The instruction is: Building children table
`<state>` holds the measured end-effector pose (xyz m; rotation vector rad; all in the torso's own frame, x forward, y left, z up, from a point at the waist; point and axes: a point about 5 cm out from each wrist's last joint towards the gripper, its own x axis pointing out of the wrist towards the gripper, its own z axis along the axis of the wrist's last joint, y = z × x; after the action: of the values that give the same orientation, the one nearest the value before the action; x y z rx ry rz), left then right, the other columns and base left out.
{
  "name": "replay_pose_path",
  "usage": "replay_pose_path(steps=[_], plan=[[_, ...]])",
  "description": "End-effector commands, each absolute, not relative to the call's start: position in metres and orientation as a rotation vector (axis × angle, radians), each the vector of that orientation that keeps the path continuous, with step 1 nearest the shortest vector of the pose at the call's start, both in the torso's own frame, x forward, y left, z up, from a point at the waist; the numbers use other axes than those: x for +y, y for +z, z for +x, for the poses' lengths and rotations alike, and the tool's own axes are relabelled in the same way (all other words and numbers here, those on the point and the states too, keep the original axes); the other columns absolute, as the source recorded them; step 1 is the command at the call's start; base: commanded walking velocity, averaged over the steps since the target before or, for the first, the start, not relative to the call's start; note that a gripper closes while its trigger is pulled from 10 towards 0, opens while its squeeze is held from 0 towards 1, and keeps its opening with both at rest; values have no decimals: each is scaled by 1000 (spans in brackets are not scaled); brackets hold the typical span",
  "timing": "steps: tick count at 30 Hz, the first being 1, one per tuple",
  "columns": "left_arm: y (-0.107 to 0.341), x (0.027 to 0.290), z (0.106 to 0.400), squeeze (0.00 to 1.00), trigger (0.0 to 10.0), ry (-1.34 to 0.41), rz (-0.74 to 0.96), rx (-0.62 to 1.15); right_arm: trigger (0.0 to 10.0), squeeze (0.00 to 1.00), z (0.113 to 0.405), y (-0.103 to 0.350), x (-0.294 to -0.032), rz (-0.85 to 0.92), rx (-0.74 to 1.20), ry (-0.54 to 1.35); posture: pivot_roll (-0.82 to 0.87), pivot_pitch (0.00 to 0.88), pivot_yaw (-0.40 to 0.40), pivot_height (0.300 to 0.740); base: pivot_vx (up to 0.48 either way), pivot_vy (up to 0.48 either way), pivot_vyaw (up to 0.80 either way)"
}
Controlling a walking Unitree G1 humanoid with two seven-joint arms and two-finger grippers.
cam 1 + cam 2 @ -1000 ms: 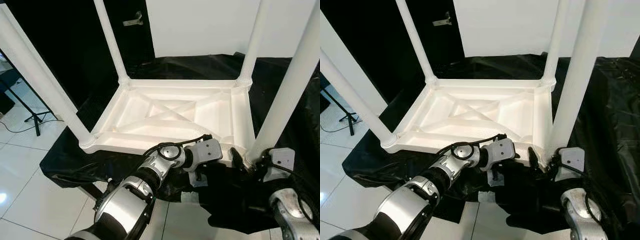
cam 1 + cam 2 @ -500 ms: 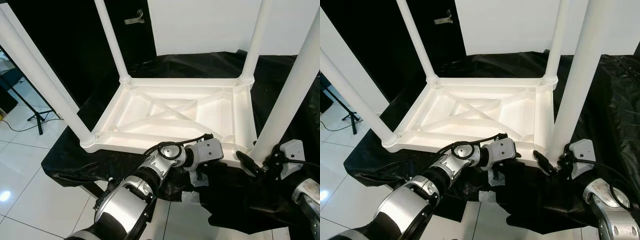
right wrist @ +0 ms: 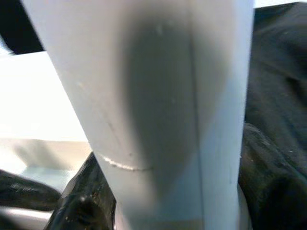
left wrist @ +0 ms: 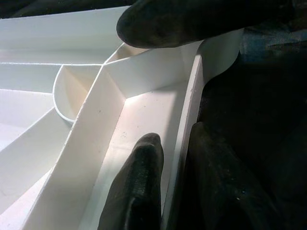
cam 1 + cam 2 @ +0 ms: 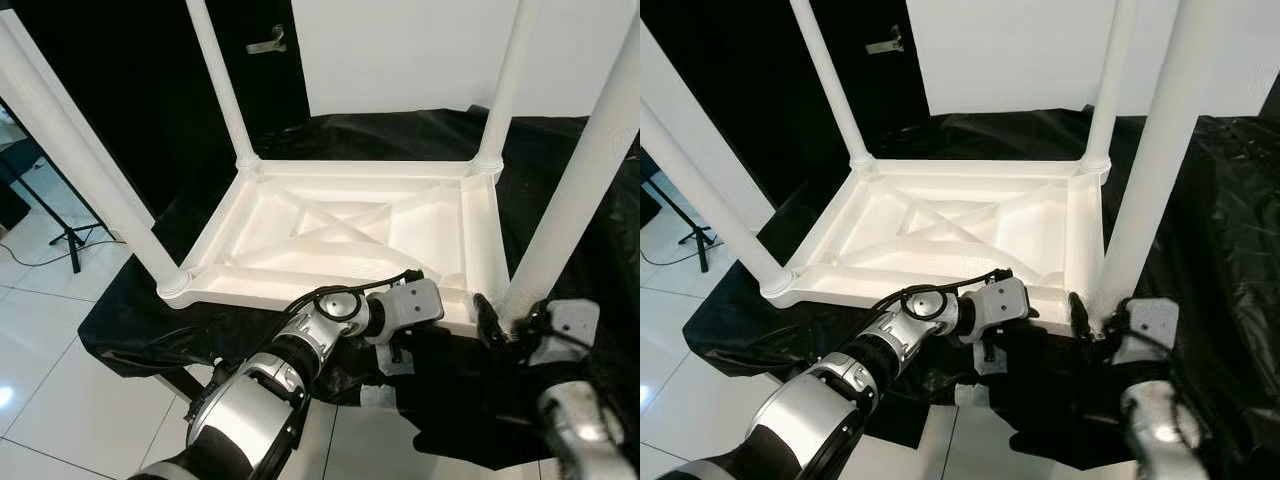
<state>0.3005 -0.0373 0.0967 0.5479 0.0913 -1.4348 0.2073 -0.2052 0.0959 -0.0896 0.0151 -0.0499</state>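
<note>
Here your children's table (image 5: 350,225) lies upside down on a desk (image 5: 130,330) draped in black cloth, its ribbed underside up and its four white legs pointing at the ceiling, which is how you get at the leg sockets.

Your left claw (image 5: 400,345) sits at the near edge of the tabletop. In the left wrist view one finger (image 4: 139,187) lies inside the rim and the other outside it, so the claw is pinched on that rim wall; the likely reason is to pin the top down so it cannot slide or twist while a leg is worked.

Your right claw (image 5: 500,325) is at the foot of the near right leg (image 5: 580,180), just above its socket. In the right wrist view the leg stands between the two black fingers (image 3: 86,201), which touch or nearly touch it. You look set to turn or press that leg home, and the other three legs already stand in their corners.
</note>
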Motion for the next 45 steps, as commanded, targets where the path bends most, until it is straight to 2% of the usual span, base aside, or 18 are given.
replay_pose_path(steps=[1,5,6,7,8,10,11,14,15,16,17,21,22,24,27,29,33,45], plan=[[74,-31,296,0,10000,-1348,558,189,0,0,192,61,-194,-59,195,-40,-13,0,125,740,0,0,0],[73,-32,295,0,10000,-1351,557,190,0,0,196,64,-194,-58,186,-29,-15,0,126,740,0,0,0],[74,-32,295,0,10000,-1352,557,189,4275,0,198,64,-193,-61,188,-12,-14,0,126,740,0,0,0],[74,-32,295,0,10000,-1352,557,189,4275,0,198,64,-193,-61,188,-12,-14,0,126,740,0,0,0],[74,-33,295,0,10000,-1353,555,188,10000,0,201,65,-192,-66,193,-2,-10,0,123,740,0,0,0],[74,-33,295,0,10000,-1353,554,187,10000,0,202,65,-191,-72,196,4,-10,0,123,740,0,0,0],[74,-33,295,0,10000,-1349,551,187,10000,1000,204,67,-191,-83,187,-9,-8,0,122,740,0,0,0],[75,-32,296,0,10000,-1331,519,184,10000,1000,208,72,-193,-105,164,-33,-8,0,120,740,0,0,0],[78,-33,297,882,10000,-1323,455,179,10000,859,210,74,-194,-122,152,-49,-10,0,118,740,0,0,0],[80,-33,297,882,10000,-1319,409,175,10000,859,210,76,-195,-133,145,-59,-10,0,118,740,0,0,0],[85,-35,299,1000,10000,-1303,346,154,10000,0,211,78,-197,-167,134,-71,-9,0,117,740,0,0,0],[97,-38,303,1000,10000,-1225,203,91,10000,0,209,82,-201,-222,120,-102,-11,0,117,740,0,0,0],[104,-39,305,0,10000,-1191,80,62,10000,0,207,82,-203,-235,122,-124,-15,0,121,740,0,0,0],[104,-39,305,0,10000,-1191,80,62,10000,0,207,82,-203,-235,122,-124,-15,0,121,740,0,0,0],[117,-36,303,0,10000,-1132,-264,10,10000,0,200,84,-207,-270,122,-166,-26,0,127,740,0,0,0],[120,-33,300,0,10000,-1125,-365,2,10000,0,200,86,-206,-281,116,-164,-28,0,129,740,0,0,0],[126,-18,299,0,10000,-1074,-431,-65,10000,0,207,89,-201,-290,106,-145,-20,0,126,740,0,0,0],[103,25,302,0,10000,-902,-515,47,10000,0,229,95,-203,-328,89,-151,17,0,107,740,0,0,0]])
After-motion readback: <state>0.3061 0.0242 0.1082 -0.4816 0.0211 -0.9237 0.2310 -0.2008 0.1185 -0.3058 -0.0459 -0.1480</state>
